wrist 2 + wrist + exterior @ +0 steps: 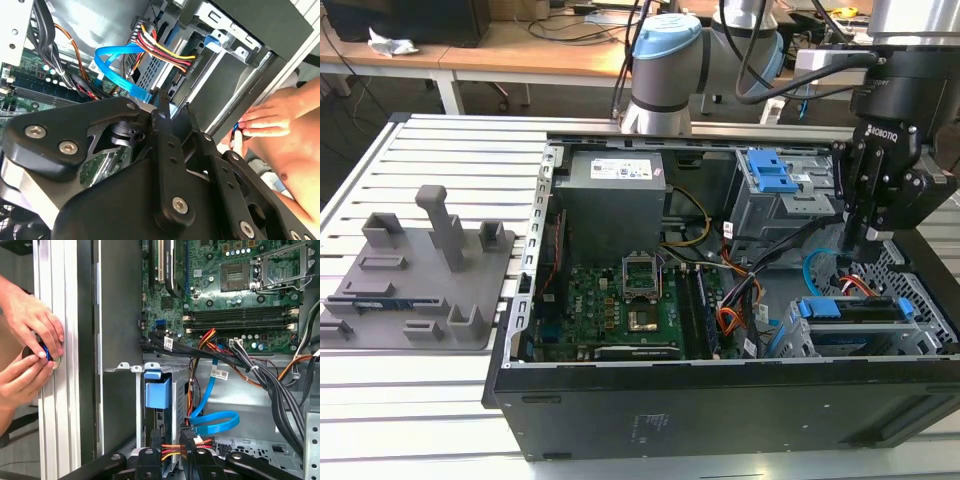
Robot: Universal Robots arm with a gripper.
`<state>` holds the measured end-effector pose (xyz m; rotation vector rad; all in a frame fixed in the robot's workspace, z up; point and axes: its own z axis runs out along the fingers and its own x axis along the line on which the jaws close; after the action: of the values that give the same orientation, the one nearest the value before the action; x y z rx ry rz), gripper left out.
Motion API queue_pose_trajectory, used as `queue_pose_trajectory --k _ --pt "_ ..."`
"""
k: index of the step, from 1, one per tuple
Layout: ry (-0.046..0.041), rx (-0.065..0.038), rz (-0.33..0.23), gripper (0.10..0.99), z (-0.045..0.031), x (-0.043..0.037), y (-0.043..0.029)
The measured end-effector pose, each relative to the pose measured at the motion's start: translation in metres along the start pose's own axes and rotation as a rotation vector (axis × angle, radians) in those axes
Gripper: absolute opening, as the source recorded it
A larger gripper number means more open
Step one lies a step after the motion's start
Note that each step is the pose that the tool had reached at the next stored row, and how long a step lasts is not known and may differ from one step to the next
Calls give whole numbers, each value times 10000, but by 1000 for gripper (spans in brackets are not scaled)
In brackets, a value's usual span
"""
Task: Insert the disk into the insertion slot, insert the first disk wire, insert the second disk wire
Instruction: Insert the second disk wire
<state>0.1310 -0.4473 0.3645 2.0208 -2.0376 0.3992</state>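
In the exterior view the disk (pixel 850 310) in its blue caddy lies in the insertion slot (pixel 793 340), the low grey cage at the case's right. My gripper (pixel 868 240) hangs just above it. The first disk wire (pixel 165 50), a red, yellow and black bundle, runs to the drive's edge and passes behind my gripper (pixel 172 440) in the first wrist view. The second disk wire (pixel 115 65) loops light blue and ends right at my gripper (pixel 174 105), which is part open. Its loop (pixel 215 422) lies beside the cage.
A person's hands (pixel 30 340) rest on the ribbed table outside the case wall, holding a small round blue part. The taller cage with a blue latch (pixel 770 175), the motherboard (pixel 620 300) and black cable bundles (pixel 270 380) crowd the case. A grey fixture plate (pixel 420 270) sits at the exterior view's left.
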Motion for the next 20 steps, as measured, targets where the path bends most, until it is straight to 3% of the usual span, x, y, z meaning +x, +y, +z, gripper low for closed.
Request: queue_pose_trajectory --k 12,13,14,15,17,20 --pt "3 -371 78 298 34 -77 2" --pt "3 -506 26 298 40 -80 -8" --pt "4 -714 -87 298 50 -84 -42" --pt "3 -742 -168 298 56 -87 -57" --pt "6 -603 -534 298 60 -87 -62" --pt "-1 -597 -537 298 65 -88 -62"
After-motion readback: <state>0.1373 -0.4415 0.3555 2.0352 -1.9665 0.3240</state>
